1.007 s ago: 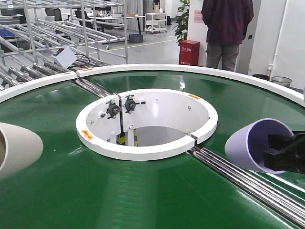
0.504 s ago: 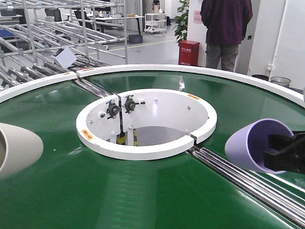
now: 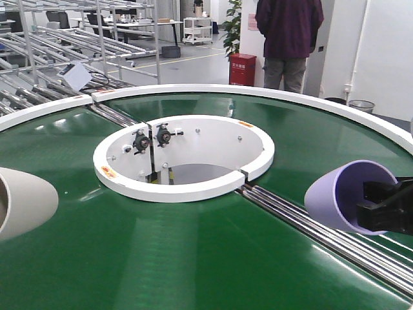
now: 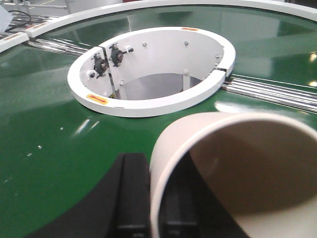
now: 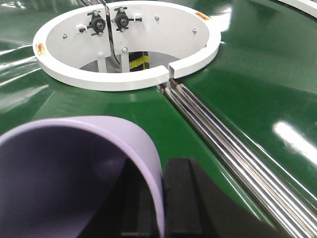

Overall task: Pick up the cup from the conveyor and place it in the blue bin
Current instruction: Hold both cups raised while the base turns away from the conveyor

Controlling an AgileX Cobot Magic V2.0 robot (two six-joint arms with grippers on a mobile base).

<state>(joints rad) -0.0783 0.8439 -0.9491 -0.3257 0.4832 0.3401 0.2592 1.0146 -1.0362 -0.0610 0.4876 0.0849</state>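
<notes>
Green conveyor [image 3: 193, 258] belt is lying beneath two held cups.
The lavender cup [image 3: 342, 197] is sitting sideways in the right claw [image 5: 158, 181], which is pinching its wall with one finger inside and one outside; the left claw [image 4: 151, 193] is clamping the beige cup [image 4: 237, 163] likewise.

Bright, even indoor light from overhead, soft white glare streaks across the glossy belt of the conveyor [image 3: 193, 258], hard bright patches at the right wrist view's right edge, faint shadows, beige cup [image 4: 237, 148] and purple cup [image 5: 64, 163] blurred up close, front view slightly grainy.
</notes>
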